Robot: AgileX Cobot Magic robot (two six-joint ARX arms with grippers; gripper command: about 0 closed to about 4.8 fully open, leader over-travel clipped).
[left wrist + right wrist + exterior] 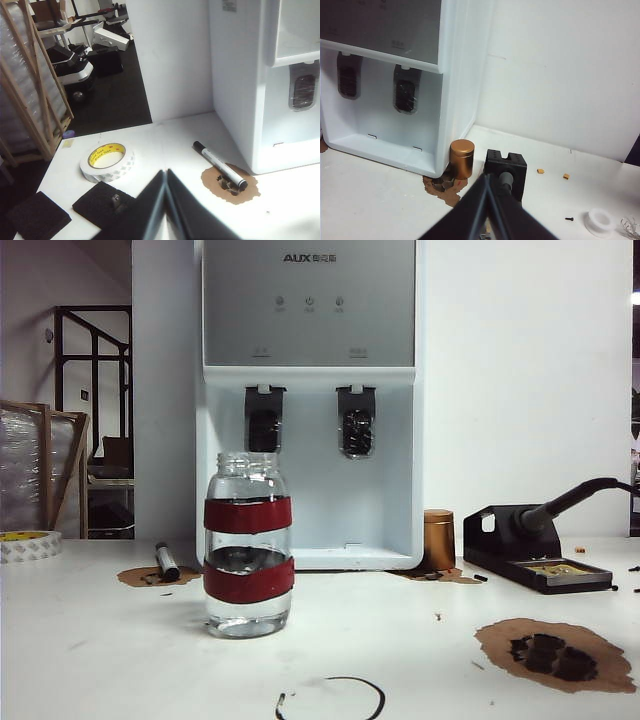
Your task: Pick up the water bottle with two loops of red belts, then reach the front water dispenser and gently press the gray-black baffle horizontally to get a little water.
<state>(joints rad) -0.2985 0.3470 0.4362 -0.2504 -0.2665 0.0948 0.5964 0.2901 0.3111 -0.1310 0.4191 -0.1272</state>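
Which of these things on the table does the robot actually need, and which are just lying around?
Needed:
- water bottle with two red bands
- water dispenser
- gray-black baffle

Lying about:
- tape roll
- black marker
- copper-brown cylinder
- soldering iron stand

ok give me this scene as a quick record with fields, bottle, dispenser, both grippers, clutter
bottle: water bottle upright on the table, in front of the dispenser, some water inside, not held
dispenser: water dispenser at the back, two paddles in its bay
target: gray-black baffle, the right-hand paddle, untouched
left gripper: shut, empty, held up well above table height
right gripper: shut, empty, held up well above table height
clutter: soldering iron stand on the right
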